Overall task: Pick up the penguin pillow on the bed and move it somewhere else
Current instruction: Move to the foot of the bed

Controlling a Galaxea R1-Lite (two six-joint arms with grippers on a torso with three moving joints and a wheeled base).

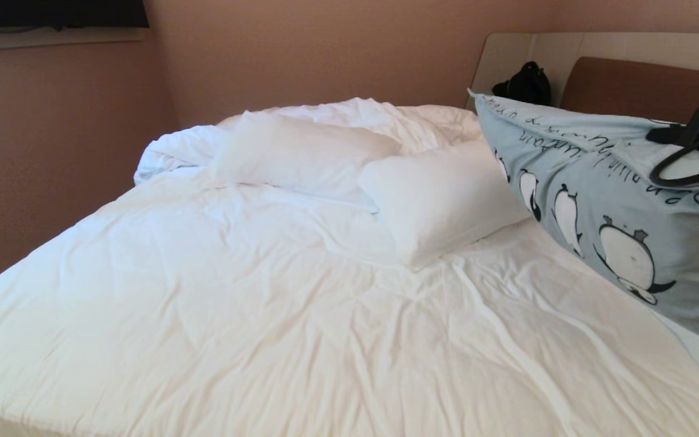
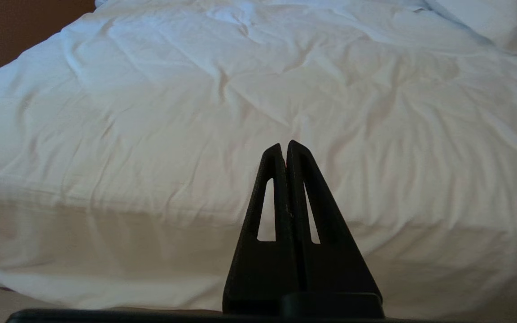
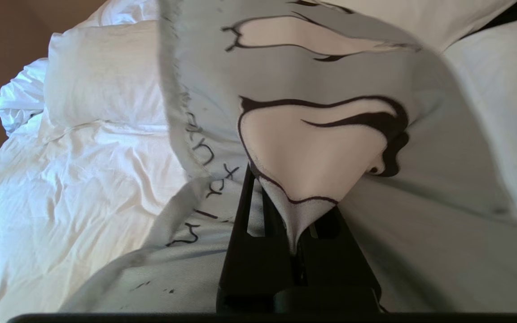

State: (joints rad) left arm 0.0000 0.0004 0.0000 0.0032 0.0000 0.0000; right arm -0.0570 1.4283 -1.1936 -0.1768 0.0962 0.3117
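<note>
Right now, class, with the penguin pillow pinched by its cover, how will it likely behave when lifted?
Probably floppy: the penguin pillow bunches into a fold where the right tool pinches it. Likely light for its bulk, since that small pinch raises it off the bed. It may sag and swing.

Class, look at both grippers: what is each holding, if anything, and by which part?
The right gripper pinches a fold of the penguin pillow cover, on a penguin print. The left gripper holds nothing.

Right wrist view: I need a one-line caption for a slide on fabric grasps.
Right gripper shut on a pinched fold of the penguin pillow, above the bed.
</note>
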